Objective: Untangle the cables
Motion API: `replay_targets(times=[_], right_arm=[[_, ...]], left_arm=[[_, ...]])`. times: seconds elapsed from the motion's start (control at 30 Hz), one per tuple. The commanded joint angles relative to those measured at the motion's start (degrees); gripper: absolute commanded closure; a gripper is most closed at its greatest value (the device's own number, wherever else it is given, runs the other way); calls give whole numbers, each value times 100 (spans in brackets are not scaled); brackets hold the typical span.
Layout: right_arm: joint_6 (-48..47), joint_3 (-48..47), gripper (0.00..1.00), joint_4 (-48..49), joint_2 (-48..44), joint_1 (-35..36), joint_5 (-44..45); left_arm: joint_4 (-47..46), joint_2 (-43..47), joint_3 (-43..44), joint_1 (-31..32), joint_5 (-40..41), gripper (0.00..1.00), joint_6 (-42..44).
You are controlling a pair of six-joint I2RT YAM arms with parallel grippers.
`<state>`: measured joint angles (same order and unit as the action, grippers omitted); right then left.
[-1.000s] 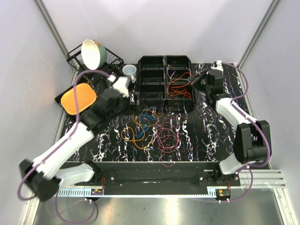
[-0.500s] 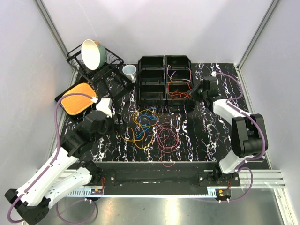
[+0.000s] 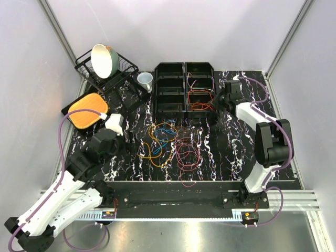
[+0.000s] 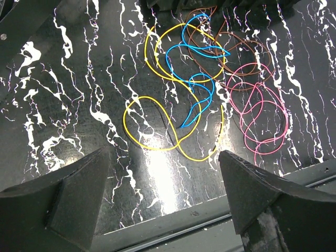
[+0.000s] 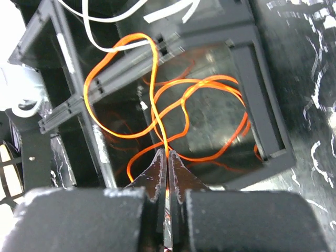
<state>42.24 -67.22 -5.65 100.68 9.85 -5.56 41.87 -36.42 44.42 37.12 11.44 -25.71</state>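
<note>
Black, white-veined marble-pattern tabletop (image 3: pixel 231 152).

Loose tangle of thin cables (image 3: pixel 168 144) lies mid-table, between the two arms and just near of the bins. The left wrist view shows four strands:
- Yellow cable (image 4: pixel 157 126), in large loops, on the left and near side of the pile.
- Blue cable (image 4: pixel 197 79), crossing over the yellow loops.
- Brown cable (image 4: pixel 231 58), on the far side, overlapping the blue.
- Pink cable (image 4: pixel 262 110), on the right, overlapping the brown.

Left gripper (image 4: pixel 163 168) hangs above bare tabletop just near and left of the tangle. Its jaws are spread wide, with nothing between them and no cable touched.

Two black plastic three-compartment bins stand side by side at far centre: the left bin (image 3: pixel 169 67) and the right bin (image 3: pixel 201 67).

Right gripper (image 5: pixel 167 157) is at the right bin's near right corner. Its jaws are clenched tight, pinching a thin orange cable (image 5: pixel 152 73) between the tips. That cable rises from the tips, loops over a divider wall and coils down into the bin's compartments. More red-orange strands lie in the same bin.

Far left:
- Black wire dish rack (image 3: pixel 123 68), holding a tilted cream bowl (image 3: pixel 102 59).
- White cup (image 3: pixel 145 80), just right of the rack.
- Orange tray (image 3: pixel 86 111), near the rack on its near side.
</note>
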Motion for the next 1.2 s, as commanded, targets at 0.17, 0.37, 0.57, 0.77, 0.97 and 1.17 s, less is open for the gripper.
replay_targets(times=[0.17, 0.37, 0.57, 0.77, 0.97, 1.17], right_arm=[[-506, -713, 52, -603, -92, 44, 134], [-840, -766, 24, -1086, -698, 44, 511], [-1007, -609, 14, -1272, -1383, 44, 521], [-981, -170, 15, -1272, -2052, 245, 495], [-954, 208, 16, -1316, -2448, 965, 512], [-910, 789, 16, -1386, -2913, 1142, 328]], left_arm=[[-284, 39, -39, -3, 113, 12, 84], [-276, -128, -22, 5, 113, 12, 93], [-276, -225, -30, 14, 156, 13, 49], [-371, -505, 5, 5, 473, 15, -380], [-1047, -1524, 5, 40, 569, 21, -961], [-2050, -2895, 5, 41, 781, 29, -1216]])
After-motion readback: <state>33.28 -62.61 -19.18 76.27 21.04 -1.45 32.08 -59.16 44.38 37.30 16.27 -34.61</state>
